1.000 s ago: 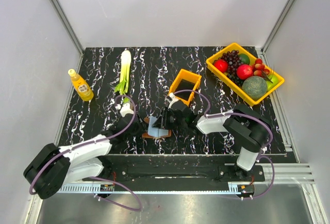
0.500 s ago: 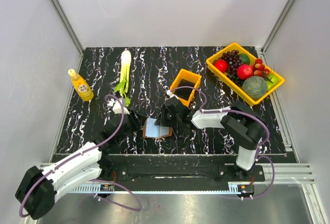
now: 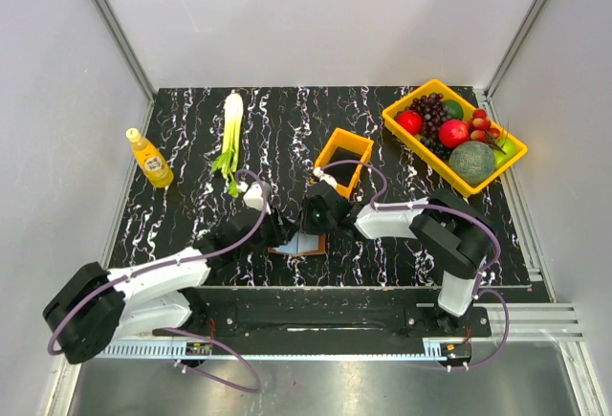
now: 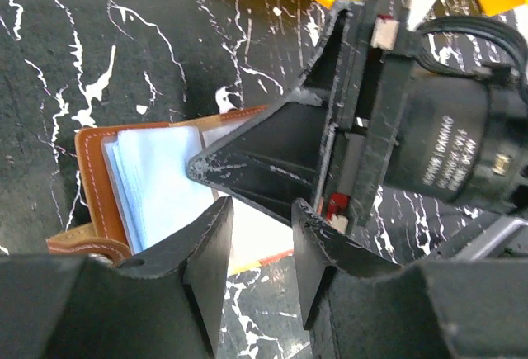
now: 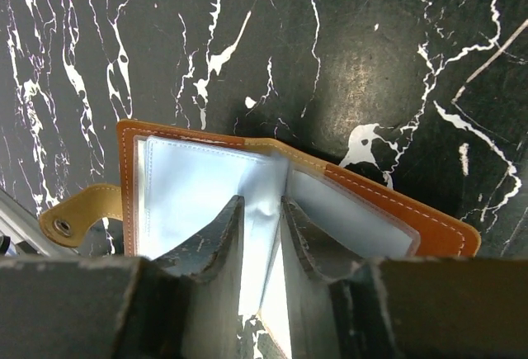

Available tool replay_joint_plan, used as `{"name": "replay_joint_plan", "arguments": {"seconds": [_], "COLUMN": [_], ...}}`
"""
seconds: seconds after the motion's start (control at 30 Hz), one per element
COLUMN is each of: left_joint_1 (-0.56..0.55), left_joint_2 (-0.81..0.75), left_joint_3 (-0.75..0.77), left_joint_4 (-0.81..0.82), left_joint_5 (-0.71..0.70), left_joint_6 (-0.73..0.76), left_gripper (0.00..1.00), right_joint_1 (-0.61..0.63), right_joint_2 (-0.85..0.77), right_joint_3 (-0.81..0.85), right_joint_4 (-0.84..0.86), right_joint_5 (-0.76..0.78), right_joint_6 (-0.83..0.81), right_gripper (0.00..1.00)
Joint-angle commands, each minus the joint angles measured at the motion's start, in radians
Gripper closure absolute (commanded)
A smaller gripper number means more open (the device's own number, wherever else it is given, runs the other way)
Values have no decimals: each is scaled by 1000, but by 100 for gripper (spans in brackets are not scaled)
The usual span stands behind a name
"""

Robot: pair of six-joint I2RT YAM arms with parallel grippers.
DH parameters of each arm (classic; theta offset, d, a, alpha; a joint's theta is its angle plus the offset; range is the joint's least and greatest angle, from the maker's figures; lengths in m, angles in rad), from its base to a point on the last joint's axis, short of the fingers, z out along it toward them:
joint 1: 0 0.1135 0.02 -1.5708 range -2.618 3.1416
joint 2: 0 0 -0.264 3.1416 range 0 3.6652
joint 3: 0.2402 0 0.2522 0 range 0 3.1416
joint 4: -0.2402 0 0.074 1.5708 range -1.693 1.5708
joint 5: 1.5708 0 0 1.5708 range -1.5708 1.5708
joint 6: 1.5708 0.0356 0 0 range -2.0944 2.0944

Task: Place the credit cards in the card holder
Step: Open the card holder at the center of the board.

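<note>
Where bolted side by side at the near edge of the black, white-veined marble-pattern table, reaches inward from both sides to one spot just ahead of the bases. Nearest, from the left: left gripper, black fingers set moderately apart, gripping nothing, hovering over the near edge of the small brown leather-like folding card holder. Lies spread open and flat on the table near the middle, between the two grippers, with a tan strap and its metal snap sticking out at one side. Carries its own thin pale blue rectangular plastic sleeve pages on its inner faces. From the right, facing the left one: right gripper, fingers set at a narrow gap astride the fold, a pale blue leaf standing up between them; cannot tell whether pinched or only flanked. Shows, in the left wrist view, one right finger lowered tip-first over the holder's inside, just beside the left fingers. Just beyond the right gripper: small orange plastic bin, upright, dark inside. Farther back on the left: green-and-white leek lying lengthwise, and a yellow plastic bottle standing near the left edge. At the far right corner: long yellow plastic tray holding grapes, red apples and a green melon.
</note>
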Motion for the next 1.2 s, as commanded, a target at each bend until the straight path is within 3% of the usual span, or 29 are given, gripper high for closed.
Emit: {"name": "replay_joint_plan", "arguments": {"seconds": [0.0,0.27,0.4,0.6,0.67,0.8,1.0,1.17], "left_joint_1": [-39,-137,-190,-234,-237,-239,-240,-242], "left_joint_2": [85,136,119,98,105,128,148,231], "left_joint_3": [69,69,11,-51,-69,-78,-89,-12], "left_joint_4": [-3,-78,-18,60,92,109,172,103], "left_joint_5": [-76,-237,-295,-332,-326,-320,-280,-288], "left_joint_6": [-28,-82,-109,-86,-82,-68,-37,-19], "left_gripper": [57,43,43,55,66,68,43,41], "right_joint_1": [2,2,-1,-13,-19,-36,-38,-38], "right_joint_2": [-31,-39,-36,-39,-43,-48,-56,-54], "right_joint_3": [12,13,18,19,18,16,16,13], "right_joint_4": [-34,-48,-49,-55,-55,-48,-38,-45], "right_joint_5": [58,75,70,65,64,41,24,21], "right_joint_6": [9,7,10,13,13,3,-5,-5], "right_gripper": [68,62,61,60,60,62,63,62]}}
